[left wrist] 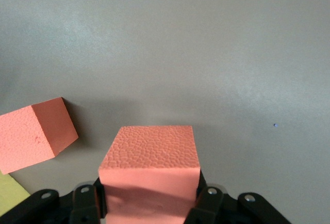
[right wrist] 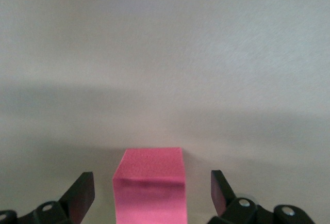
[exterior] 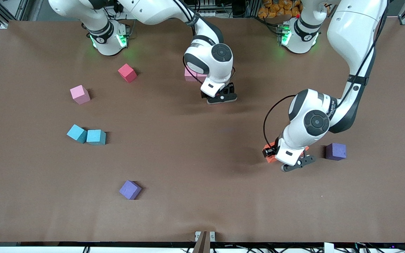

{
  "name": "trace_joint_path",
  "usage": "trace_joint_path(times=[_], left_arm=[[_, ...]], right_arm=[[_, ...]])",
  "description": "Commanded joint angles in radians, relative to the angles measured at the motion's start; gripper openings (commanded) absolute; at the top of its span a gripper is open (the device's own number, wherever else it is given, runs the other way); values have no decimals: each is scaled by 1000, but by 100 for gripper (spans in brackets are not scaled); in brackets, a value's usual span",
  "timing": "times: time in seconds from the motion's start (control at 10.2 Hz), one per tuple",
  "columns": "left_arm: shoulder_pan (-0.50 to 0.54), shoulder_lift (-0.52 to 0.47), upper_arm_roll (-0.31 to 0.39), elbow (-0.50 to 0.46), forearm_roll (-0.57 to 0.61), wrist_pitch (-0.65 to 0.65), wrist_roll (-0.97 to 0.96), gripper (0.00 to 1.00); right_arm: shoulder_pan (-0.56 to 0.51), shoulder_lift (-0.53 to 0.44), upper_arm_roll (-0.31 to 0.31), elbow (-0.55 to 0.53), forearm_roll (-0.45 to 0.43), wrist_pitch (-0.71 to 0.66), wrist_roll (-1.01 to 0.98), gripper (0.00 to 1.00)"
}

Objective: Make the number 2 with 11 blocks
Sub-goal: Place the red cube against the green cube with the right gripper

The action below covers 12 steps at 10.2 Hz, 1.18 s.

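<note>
My left gripper (left wrist: 152, 195) is shut on an orange block (left wrist: 149, 164) and hangs low over the table at the left arm's end (exterior: 273, 154). Beside it lie a second orange block (left wrist: 33, 133) and the corner of a yellow block (left wrist: 10, 195). My right gripper (right wrist: 152, 193) stands open over the middle of the table. A pink block (right wrist: 149, 182) sits on the table between its fingers (right wrist: 82, 193) with a gap on each side. In the front view this pink block (exterior: 189, 75) is almost wholly hidden by the right hand. No finished number 2 is in view.
Loose blocks lie toward the right arm's end: a red one (exterior: 127, 72), a pink one (exterior: 80, 94), two touching teal ones (exterior: 76, 133) (exterior: 96, 137) and a purple one (exterior: 130, 189). Another purple block (exterior: 335, 151) sits beside the left hand.
</note>
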Motion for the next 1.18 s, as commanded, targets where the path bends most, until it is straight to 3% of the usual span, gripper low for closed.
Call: trace_joint_path(times=[0.0, 0.29, 0.69, 1.08], left_arm=[[-1, -10, -1, 3, 25, -10, 2, 23], [1, -30, -22, 3, 10, -12, -24, 23], [-36, -50, -57, 6, 14, -41, -269, 23], [-56, -60, -154, 72, 13, -87, -463, 23]], right_arm=[[-51, -66, 2, -24, -20, -18, 0, 100], [-177, -66, 1, 28, -21, -18, -3, 100], [-391, -63, -1, 56, -21, -16, -159, 100], [-511, -59, -2, 48, -21, -19, -319, 100]])
